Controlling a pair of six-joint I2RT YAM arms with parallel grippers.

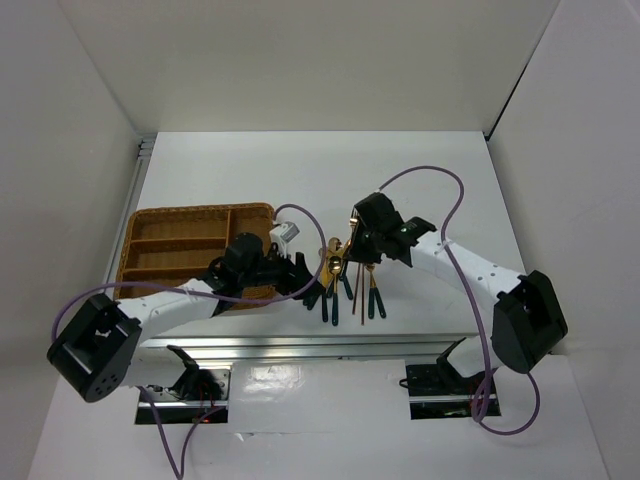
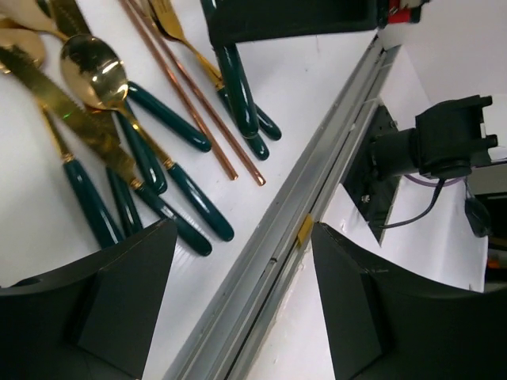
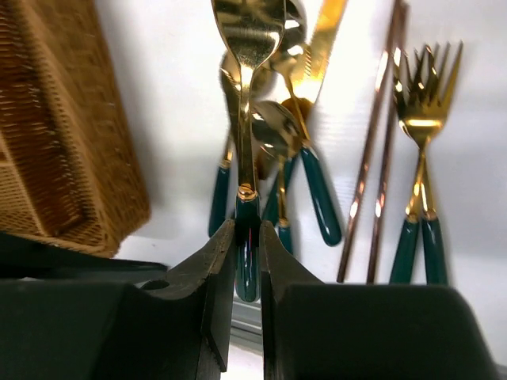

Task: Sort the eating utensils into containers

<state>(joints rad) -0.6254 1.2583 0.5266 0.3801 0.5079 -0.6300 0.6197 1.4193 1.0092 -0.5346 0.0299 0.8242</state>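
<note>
My right gripper (image 3: 247, 229) is shut on the dark teal handle of a gold fork (image 3: 248, 32) and holds it above the pile of utensils (image 1: 345, 285). Below it lie spoons and a knife (image 3: 305, 87), two reddish-brown chopsticks (image 3: 372, 166) and two forks (image 3: 424, 111). The brown wicker tray (image 1: 190, 215) stands left of the pile, its corner in the right wrist view (image 3: 55, 134). My left gripper (image 2: 242, 277) is open and empty over the table top, just beside the pile's handles. The left wrist view shows a spoon (image 2: 91, 67), a knife (image 2: 75, 111) and chopsticks (image 2: 190, 95).
A grey aluminium rail (image 2: 269, 261) runs along the table's near edge (image 1: 330, 345). A black clamp (image 2: 444, 142) sits below it. The left arm (image 1: 170, 300) lies along the tray's front side. White walls enclose the table.
</note>
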